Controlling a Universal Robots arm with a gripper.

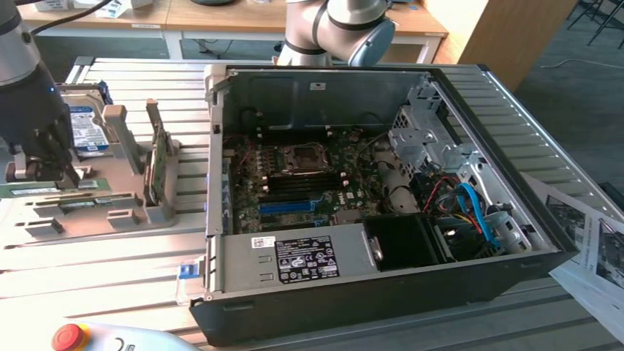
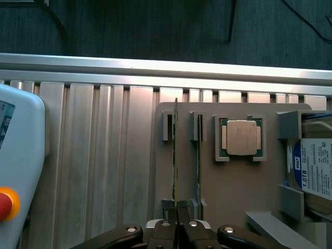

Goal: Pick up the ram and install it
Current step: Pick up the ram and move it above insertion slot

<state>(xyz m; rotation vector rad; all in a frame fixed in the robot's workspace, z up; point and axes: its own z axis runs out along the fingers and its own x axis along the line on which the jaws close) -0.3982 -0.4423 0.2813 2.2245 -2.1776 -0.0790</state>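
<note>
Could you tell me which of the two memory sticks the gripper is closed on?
The memory stick farther from the processor; the other stick stands free beside it.

Claw [image 2: 177, 208] clamped on the thin ram [image 2: 175, 150] at the beige holder [image 2: 233, 187]

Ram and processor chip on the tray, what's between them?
In the wrist view, a second stick on edge separates the ram from the processor chip.
</note>
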